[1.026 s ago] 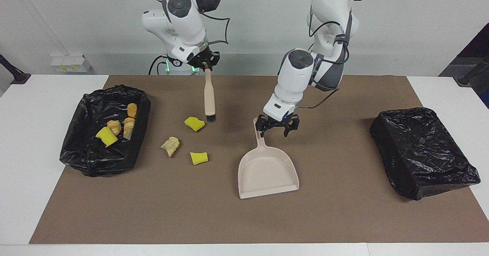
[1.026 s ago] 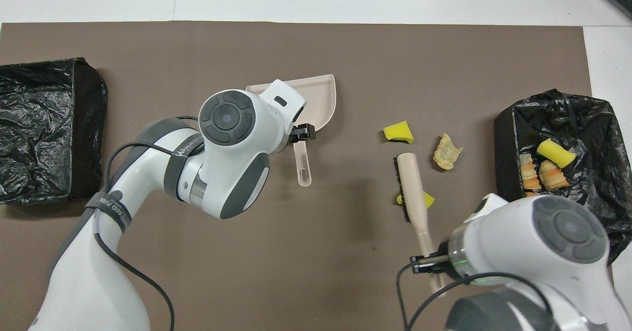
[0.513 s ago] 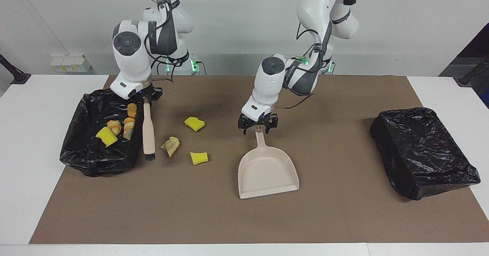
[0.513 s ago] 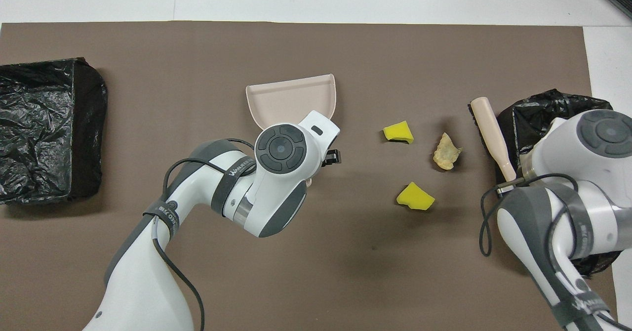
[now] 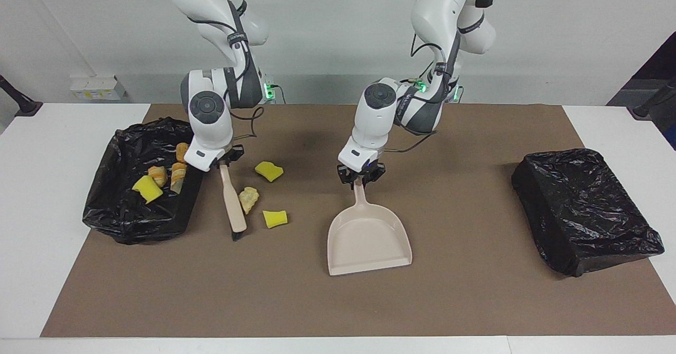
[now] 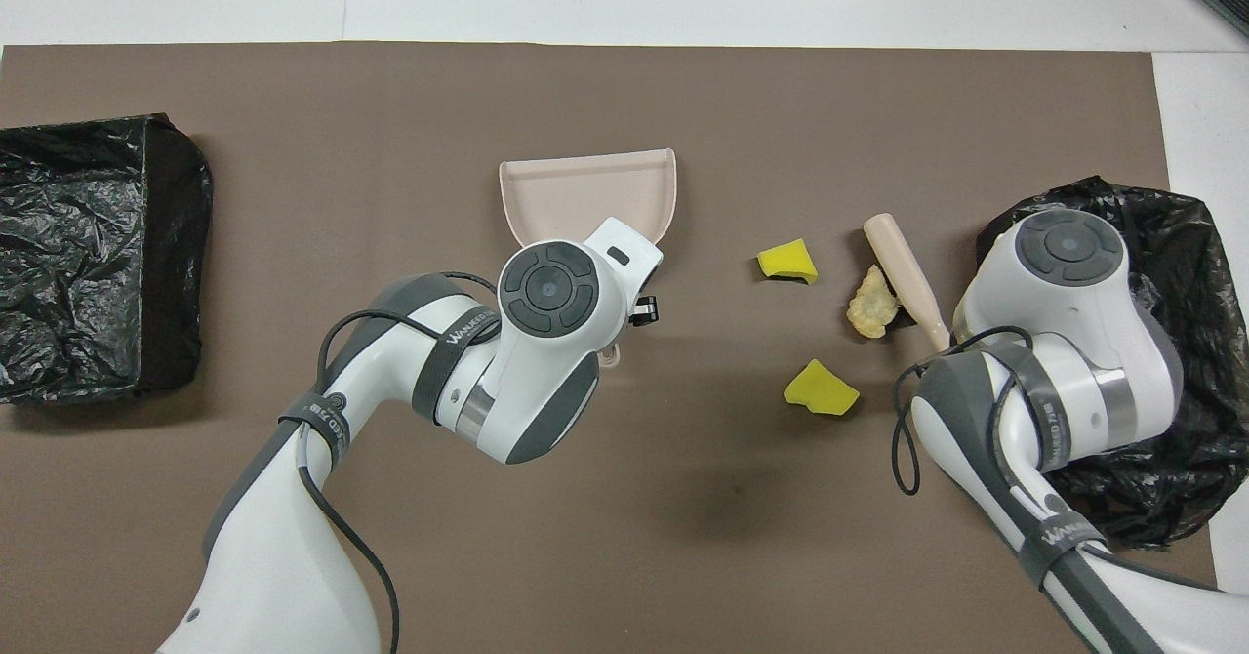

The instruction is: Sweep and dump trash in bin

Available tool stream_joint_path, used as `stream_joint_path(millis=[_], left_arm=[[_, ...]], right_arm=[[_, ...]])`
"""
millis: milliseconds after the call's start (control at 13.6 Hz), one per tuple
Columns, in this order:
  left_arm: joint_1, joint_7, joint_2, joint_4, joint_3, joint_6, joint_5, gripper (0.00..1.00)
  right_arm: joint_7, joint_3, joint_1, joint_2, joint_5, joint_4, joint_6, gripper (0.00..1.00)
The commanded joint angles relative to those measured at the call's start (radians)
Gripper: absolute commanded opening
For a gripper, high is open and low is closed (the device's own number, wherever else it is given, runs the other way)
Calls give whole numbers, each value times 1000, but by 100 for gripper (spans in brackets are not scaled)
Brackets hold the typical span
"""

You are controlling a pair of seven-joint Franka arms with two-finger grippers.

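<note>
I see my right gripper [image 5: 226, 159] squeezing the top of the brush [image 5: 233, 204] handle. The brush leans down to the brown mat [image 5: 475, 301], with its dark bristles on the mat. It sits just beside the bin with the open black bag [image 5: 121, 222], at the right arm's end of the table.

The tan pastry bit [image 5: 247, 199] on the mat is touching the side of the brush. One yellow sponge chunk [image 5: 269, 170] lies near it, closer to the robots. Another yellow chunk [image 5: 275, 219] lies near it too, farther from the robots. All three are between the brush and the dustpan [image 5: 368, 238].

My left gripper [image 5: 360, 176] is clamped on the end of the dustpan's handle. The pan lies flat on the mat, its wide mouth pointing away from the robots.

Inside the open bin I see one yellow chunk [image 5: 147, 189] and three golden pastry bits [image 5: 178, 176].

A second bag-covered black bin [image 5: 586, 211] sits at the left arm's end of the table
</note>
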Motion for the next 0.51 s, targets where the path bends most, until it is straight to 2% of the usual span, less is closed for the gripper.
stream_joint_path(millis=[0, 220, 440], left_arm=[[81, 112, -82, -10, 3, -81, 3, 0], [111, 232, -93, -7, 1, -84, 0, 0], [124, 305, -93, -7, 1, -84, 0, 0]], right_arm=[[45, 4, 62, 10, 130, 9, -2, 0], [160, 3, 122, -9, 178, 16, -36, 0], [267, 1, 119, -133, 166, 15, -173, 0]])
